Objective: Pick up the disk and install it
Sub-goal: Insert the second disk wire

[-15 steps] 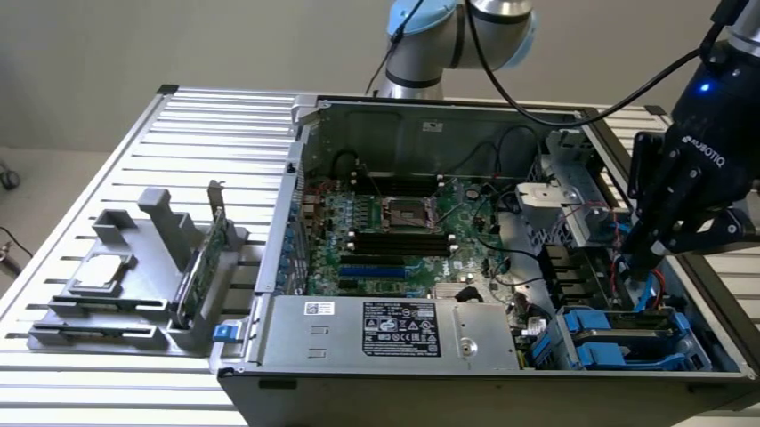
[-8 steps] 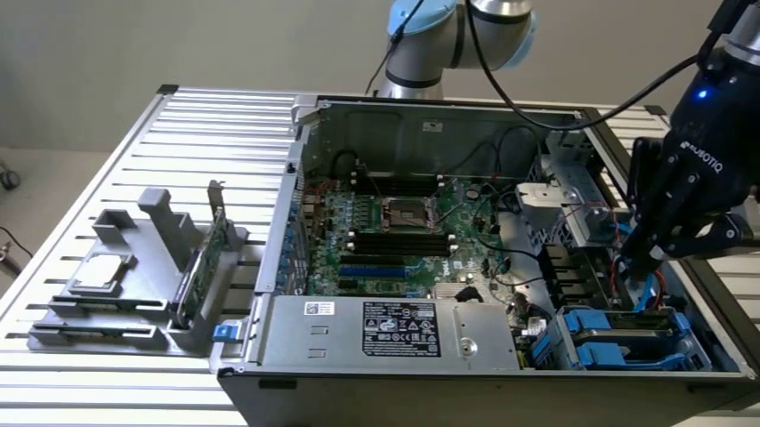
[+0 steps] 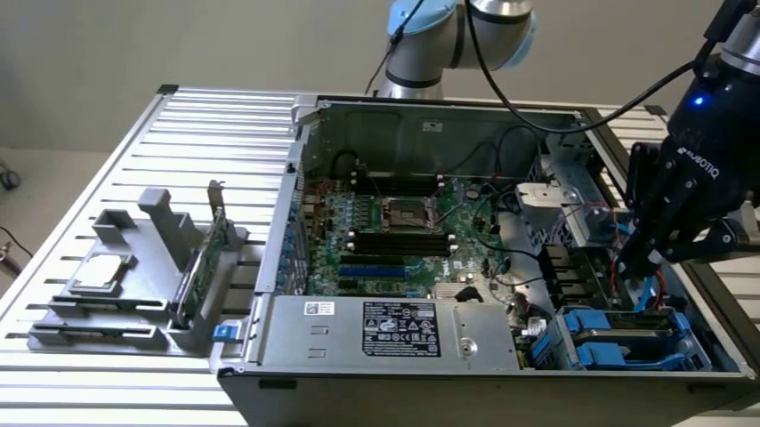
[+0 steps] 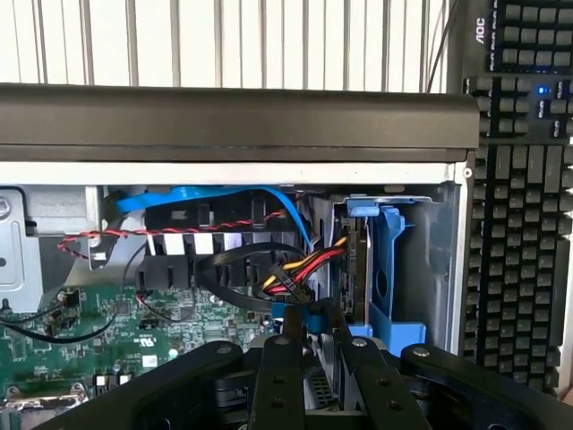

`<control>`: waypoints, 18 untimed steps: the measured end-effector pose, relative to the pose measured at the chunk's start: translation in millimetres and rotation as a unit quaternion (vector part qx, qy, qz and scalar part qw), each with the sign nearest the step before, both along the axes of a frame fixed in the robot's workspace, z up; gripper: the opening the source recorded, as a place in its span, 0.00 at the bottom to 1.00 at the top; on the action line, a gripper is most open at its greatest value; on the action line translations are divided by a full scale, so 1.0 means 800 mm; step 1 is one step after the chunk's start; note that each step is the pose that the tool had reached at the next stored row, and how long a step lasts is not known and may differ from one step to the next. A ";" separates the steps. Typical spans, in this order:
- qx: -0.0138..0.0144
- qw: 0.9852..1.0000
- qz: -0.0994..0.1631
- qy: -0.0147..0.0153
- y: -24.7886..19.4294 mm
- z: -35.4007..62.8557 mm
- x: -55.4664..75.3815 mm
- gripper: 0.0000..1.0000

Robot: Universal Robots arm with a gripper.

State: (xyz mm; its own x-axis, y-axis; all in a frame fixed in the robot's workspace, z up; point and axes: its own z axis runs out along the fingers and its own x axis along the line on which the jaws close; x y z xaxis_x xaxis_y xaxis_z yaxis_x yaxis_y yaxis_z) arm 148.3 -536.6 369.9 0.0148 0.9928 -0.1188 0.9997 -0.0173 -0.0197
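Note:
My black gripper (image 3: 629,265) reaches down into the open computer case (image 3: 311,178) at the exterior view's right, just above the drive bay in the case's near right corner. The disk (image 3: 624,338) sits in that bay, a dark slab between blue plastic rails. In the wrist view the disk (image 4: 357,260) stands on edge against its blue rail (image 4: 388,269), close beside my gripper (image 4: 315,327). A small blue piece lies right at the gripper's tip. Whether it is gripped is hidden.
Red, yellow and black power wires (image 4: 300,267) and a blue cable (image 4: 215,197) crowd the bay. The power supply box (image 3: 380,329) and motherboard (image 3: 404,231) lie toward the exterior view's left. A grey holder (image 3: 131,294) carries a silver chip (image 3: 102,267) and a green card (image 3: 196,267). A keyboard (image 4: 524,224) lies outside the case.

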 end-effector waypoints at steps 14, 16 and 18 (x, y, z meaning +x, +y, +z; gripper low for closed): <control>-0.005 1.000 0.000 0.002 -0.0017 -0.006 0.001 0.25; -0.006 1.000 0.000 0.002 -0.0019 -0.007 0.001 0.25; -0.007 1.000 0.000 0.002 -0.0020 -0.007 0.001 0.17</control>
State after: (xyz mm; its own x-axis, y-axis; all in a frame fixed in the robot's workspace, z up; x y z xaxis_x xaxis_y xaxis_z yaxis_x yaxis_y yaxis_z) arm 149.2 -538.1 364.2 0.0144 0.9912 -0.1318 0.9996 -0.0177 -0.0242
